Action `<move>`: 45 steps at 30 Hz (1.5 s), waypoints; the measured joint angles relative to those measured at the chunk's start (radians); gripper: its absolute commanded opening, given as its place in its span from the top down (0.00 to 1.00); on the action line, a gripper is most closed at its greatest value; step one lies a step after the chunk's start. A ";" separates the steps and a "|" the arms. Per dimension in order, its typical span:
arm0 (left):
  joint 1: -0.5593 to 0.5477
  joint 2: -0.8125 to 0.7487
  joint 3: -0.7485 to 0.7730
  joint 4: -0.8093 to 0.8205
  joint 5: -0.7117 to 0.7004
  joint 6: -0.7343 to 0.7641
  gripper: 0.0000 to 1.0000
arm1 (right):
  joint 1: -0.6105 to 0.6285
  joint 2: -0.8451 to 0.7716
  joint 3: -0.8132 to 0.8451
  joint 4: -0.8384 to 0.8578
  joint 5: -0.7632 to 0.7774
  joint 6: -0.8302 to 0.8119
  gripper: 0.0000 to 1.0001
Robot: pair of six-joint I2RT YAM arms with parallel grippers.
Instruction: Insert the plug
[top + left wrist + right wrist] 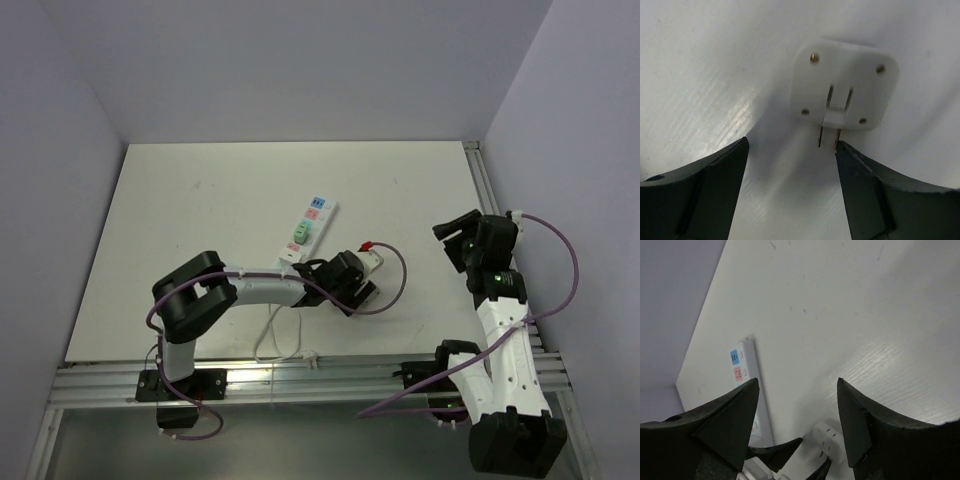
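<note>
Two thin prongs [821,136] are seen standing out of the white plug [845,75], which lies on the bench [715,60] just ahead of the left jaws and beside the near end of the strip [310,228]. The left jaws are spread open with nothing between them; one fingertip [845,150] is just beside a prong, though contact cannot be confirmed. The right jaws are also open and empty, held over the bench well apart from the plug, with the strip's coloured sockets in their view.

The plug is judged to be light, rigid and smooth-sided, so it is likely to skid across the bench if it is nudged before both jaws close on it. The prongs look thin and could be bent, so they should be left untouched. Hold is best taken across two opposite flat sides of the square body, low enough that the prongs remain free and can be lined up with a socket. A firm squeeze should be tolerated by the hard shell.
</note>
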 measured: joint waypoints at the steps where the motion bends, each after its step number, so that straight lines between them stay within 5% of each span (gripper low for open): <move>1: 0.003 -0.014 -0.018 0.002 0.008 0.008 0.23 | 0.000 0.009 -0.007 0.018 -0.023 -0.010 0.30; 8: 0.076 -0.059 -0.072 0.000 0.061 0.056 0.26 | -0.003 0.143 -0.080 0.112 -0.288 -0.134 0.33; 17: 0.129 -0.119 -0.129 -0.003 0.127 0.026 0.26 | 0.032 0.248 -0.189 0.129 -0.430 -0.247 0.45; 27: 0.174 -0.261 -0.272 0.120 0.305 -0.204 0.25 | 0.165 0.360 -0.202 0.138 -0.461 -0.315 0.38; 34: 0.174 -0.260 -0.369 0.335 0.373 -0.396 0.30 | 0.212 0.356 -0.232 0.186 -0.471 -0.301 0.53; 45: 0.174 -0.117 -0.262 0.340 0.387 -0.446 0.47 | 0.276 0.439 -0.235 0.232 -0.474 -0.299 0.46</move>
